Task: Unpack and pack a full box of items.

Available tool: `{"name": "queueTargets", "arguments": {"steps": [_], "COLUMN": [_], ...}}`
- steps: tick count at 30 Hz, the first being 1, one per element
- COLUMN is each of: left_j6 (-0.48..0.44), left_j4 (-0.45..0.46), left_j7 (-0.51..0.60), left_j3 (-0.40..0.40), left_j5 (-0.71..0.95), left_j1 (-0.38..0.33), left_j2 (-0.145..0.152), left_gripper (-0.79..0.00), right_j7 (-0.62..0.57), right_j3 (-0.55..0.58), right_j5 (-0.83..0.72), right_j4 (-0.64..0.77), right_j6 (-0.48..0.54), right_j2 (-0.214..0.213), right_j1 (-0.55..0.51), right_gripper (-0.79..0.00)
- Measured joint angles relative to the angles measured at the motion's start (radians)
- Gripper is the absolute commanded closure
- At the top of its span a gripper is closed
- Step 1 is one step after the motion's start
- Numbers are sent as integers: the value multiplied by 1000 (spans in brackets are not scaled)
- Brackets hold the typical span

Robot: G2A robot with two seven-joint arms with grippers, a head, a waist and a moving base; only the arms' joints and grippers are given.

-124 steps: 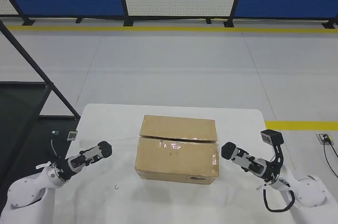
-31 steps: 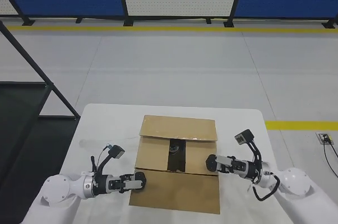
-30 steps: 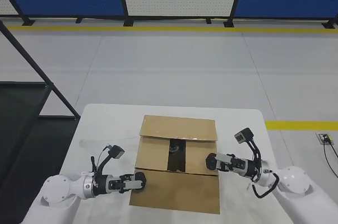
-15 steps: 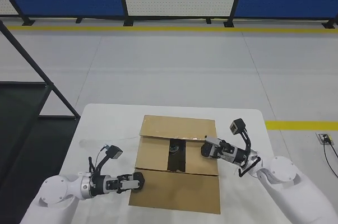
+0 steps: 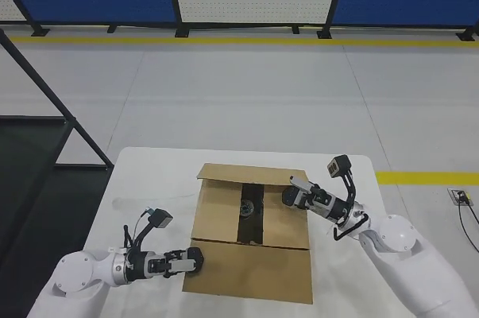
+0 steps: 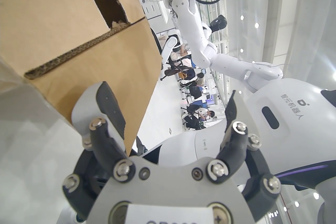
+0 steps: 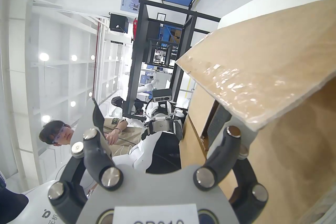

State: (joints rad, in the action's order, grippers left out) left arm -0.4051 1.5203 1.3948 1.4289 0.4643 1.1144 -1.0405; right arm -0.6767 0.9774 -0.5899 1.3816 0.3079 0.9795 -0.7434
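**Box part-open, a pincer at each outer flap**

Left gripper [image 5: 193, 260] sits low near the tabletop's [image 5: 144, 175] front edge, at the front-left corner of the cardboard box [image 5: 219, 211]. Its jaws are spread and clamp nothing. In the wrist view, the edge of the front flap [image 5: 251, 274] lies just against one finger [image 6: 107, 101]. That flap is folded out flat toward the front edge.

The box stands at the tabletop's centre. Its two inner flaps lie nearly flat with a dark slot between them. A round item [image 5: 245, 208] shows inside the slot, too small to identify.

Right gripper [image 5: 291, 195] is at the box's back-right corner, jaws spread. One finger [image 7: 219, 120] is tucked under the taped back flap [image 7: 249, 64], which is tilted up.
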Motion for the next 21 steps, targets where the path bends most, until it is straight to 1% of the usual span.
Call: {"name": "queueTargets", "arguments": {"steps": [10, 12, 15, 19, 21], "left_j6": [0, 0, 3, 1, 0], "left_j4": [-3, -4, -2, -1, -5], "left_j7": [-15, -18, -20, -20, -21], "left_j3": [-2, -8, -13, -13, -9], "left_j5": [11, 13, 16, 14, 14], "left_j1": [3, 0, -3, 0, 3], "left_j2": [8, 8, 10, 13, 15], "left_gripper": [-785, -785, -785, -785, -785], "right_j7": [7, 70, 176, 277, 362], "right_j3": [2, 4, -18, -56, -78], "right_j5": [-8, -36, -37, -59, -75], "right_j4": [3, 14, 8, -39, -77], "right_j6": [-4, -21, -28, 18, 38], "right_j2": [1, 8, 28, 63, 87], "right_j1": [-6, -23, -15, 29, 62], "right_gripper": [-785, -785, -785, -785, -785]}}
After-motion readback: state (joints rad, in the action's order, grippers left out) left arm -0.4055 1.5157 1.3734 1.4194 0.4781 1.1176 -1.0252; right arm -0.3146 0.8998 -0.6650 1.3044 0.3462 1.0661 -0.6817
